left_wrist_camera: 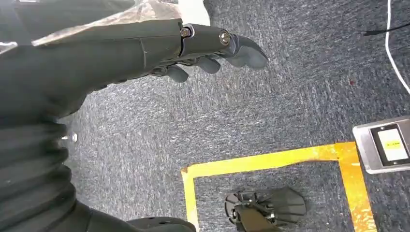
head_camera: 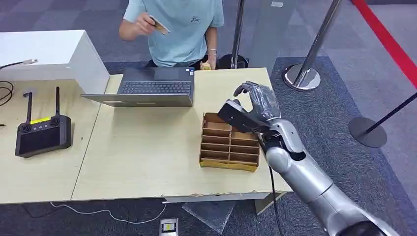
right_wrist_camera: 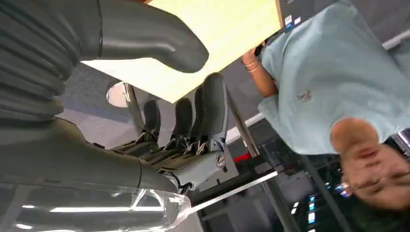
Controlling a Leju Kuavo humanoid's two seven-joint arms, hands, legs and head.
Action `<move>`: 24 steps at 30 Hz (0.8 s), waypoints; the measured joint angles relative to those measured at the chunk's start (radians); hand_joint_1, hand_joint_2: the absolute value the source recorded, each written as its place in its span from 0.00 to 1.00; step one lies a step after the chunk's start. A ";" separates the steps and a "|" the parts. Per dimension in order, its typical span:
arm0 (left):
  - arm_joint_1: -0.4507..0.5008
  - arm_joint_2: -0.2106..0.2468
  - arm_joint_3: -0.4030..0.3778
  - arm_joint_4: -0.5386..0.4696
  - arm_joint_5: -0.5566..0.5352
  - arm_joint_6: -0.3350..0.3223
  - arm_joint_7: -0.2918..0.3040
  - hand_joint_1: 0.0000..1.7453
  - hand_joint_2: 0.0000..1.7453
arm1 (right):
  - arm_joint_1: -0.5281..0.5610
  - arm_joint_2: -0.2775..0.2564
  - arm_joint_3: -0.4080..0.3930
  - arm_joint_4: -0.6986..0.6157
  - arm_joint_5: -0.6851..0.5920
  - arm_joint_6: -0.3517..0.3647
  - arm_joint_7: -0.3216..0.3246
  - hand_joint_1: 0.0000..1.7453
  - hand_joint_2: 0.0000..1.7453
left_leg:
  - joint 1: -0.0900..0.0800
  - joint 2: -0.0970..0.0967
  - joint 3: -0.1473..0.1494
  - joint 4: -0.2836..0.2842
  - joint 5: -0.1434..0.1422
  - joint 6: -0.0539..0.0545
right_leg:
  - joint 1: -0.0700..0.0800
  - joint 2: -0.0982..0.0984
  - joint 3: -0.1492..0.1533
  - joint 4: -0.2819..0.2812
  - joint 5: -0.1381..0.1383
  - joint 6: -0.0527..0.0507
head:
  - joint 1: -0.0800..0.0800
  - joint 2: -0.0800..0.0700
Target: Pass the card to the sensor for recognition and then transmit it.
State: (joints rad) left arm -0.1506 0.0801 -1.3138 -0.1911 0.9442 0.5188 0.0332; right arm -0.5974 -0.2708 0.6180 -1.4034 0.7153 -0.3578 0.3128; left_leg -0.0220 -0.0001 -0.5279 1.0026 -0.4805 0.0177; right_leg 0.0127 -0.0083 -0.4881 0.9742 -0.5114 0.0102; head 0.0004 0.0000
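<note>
The robot's silver right arm is raised over the right part of the pale wooden table, and its dark right hand is held above the far end of the brown slotted cardboard organiser. In the right wrist view the right hand is seen with the thumb set apart from the fingers and nothing between them. The small tan card is held up at chest height by a hand of the person in the light blue T-shirt, who is seated at the far side of the table, well apart from the robot's hand. An open grey laptop is placed in front of that person. On the adjoining table at the left, a black handheld controller with 2 antennas is laid flat, beside a white box.

The left hand is seen above grey carpet, its fingers open with nothing in them, as far as the angle allows. A yellow tape outline is marked on the carpet, and a small grey device with a yellow-labelled screen is lying just beside it; whether this is the sensor cannot be told.
</note>
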 joint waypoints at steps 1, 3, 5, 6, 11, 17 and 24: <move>0.001 0.000 0.000 0.000 0.000 0.000 0.000 0.00 1.00 | -0.003 0.000 0.005 0.001 0.003 0.008 0.000 0.57 1.00 | 0.000 0.000 0.000 0.000 0.000 0.000 | 0.000 0.000 0.000 0.000 0.000 0.000 | 0.000 0.000; 0.003 0.000 0.002 0.000 0.000 0.000 0.000 0.00 1.00 | -0.009 0.000 0.015 0.003 0.011 0.024 0.002 0.56 1.00 | 0.000 0.000 0.000 0.000 0.000 0.000 | 0.000 0.000 0.000 0.000 0.000 0.000 | 0.000 0.000; 0.004 0.000 0.005 0.000 0.002 0.000 0.000 0.00 1.00 | -0.016 -0.002 0.025 0.003 0.016 0.041 0.007 0.56 1.00 | 0.000 0.000 0.000 0.000 0.000 0.000 | 0.000 0.000 0.000 0.000 0.000 0.000 | 0.000 0.000; 0.005 0.000 0.005 0.000 0.002 0.000 0.000 0.00 1.00 | -0.018 -0.002 0.030 0.003 0.019 0.049 0.009 0.56 1.00 | 0.000 0.000 0.000 0.000 0.000 0.000 | 0.000 0.000 0.000 0.000 0.000 0.000 | 0.000 0.000; 0.007 0.000 0.006 0.000 0.002 0.000 0.000 0.00 1.00 | -0.026 -0.004 0.050 0.003 0.019 0.057 0.011 0.56 1.00 | 0.000 0.000 0.000 0.000 0.000 0.000 | 0.000 0.000 0.000 0.000 0.000 0.000 | 0.000 0.000; 0.008 0.000 0.006 0.000 0.002 0.000 0.000 0.00 1.00 | -0.031 -0.005 0.068 0.003 0.021 0.058 0.011 0.37 1.00 | 0.000 0.000 0.000 0.000 0.000 0.000 | 0.000 0.000 0.000 0.000 0.000 0.000 | 0.000 0.000; 0.008 0.000 0.007 0.000 0.003 0.000 0.000 0.00 1.00 | -0.036 -0.006 0.089 0.021 0.032 0.077 0.018 0.47 1.00 | 0.000 0.000 0.000 0.000 0.000 0.000 | 0.000 0.000 0.000 0.000 0.000 0.000 | 0.000 0.000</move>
State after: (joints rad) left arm -0.1428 0.0801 -1.3069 -0.1911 0.9468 0.5184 0.0332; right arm -0.6332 -0.2773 0.7069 -1.3828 0.7469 -0.2804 0.3307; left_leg -0.0220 -0.0002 -0.5278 1.0025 -0.4805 0.0177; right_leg 0.0127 -0.0083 -0.4882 0.9742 -0.5115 0.0101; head 0.0000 0.0000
